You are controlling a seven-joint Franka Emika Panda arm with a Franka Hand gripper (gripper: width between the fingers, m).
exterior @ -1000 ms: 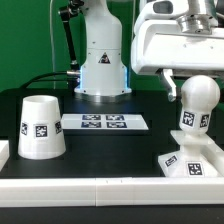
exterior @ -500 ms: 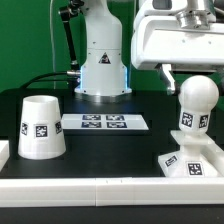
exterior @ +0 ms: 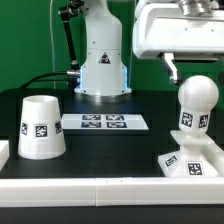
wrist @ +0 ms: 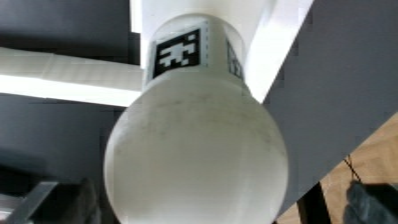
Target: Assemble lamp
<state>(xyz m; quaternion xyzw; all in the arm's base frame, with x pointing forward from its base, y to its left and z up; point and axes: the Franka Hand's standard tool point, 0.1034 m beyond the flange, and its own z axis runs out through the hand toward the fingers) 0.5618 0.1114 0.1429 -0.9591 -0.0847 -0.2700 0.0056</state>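
Observation:
The round-topped bulb post [exterior: 197, 105] stands upright on the flared square base [exterior: 188, 164] at the exterior view's right. My gripper [exterior: 192, 66] hangs just above the post's round top, with one finger [exterior: 172, 69] showing beside it. In the wrist view the bulb post [wrist: 196, 130] fills the picture. My gripper [wrist: 199, 205] is open there, with the fingertips [wrist: 368, 195] apart from the post on either side. The truncated-cone shade [exterior: 41, 128] sits on the black table at the exterior view's left, away from the gripper.
The marker board [exterior: 104, 123] lies flat between the shade and the base. The glossy robot pedestal [exterior: 103, 60] stands behind it. A white rail [exterior: 100, 186] runs along the table's front edge, with a black cable at the back left.
My gripper has risen slightly, with one finger still beside the bulb post's head. The post, base and shade have not moved.

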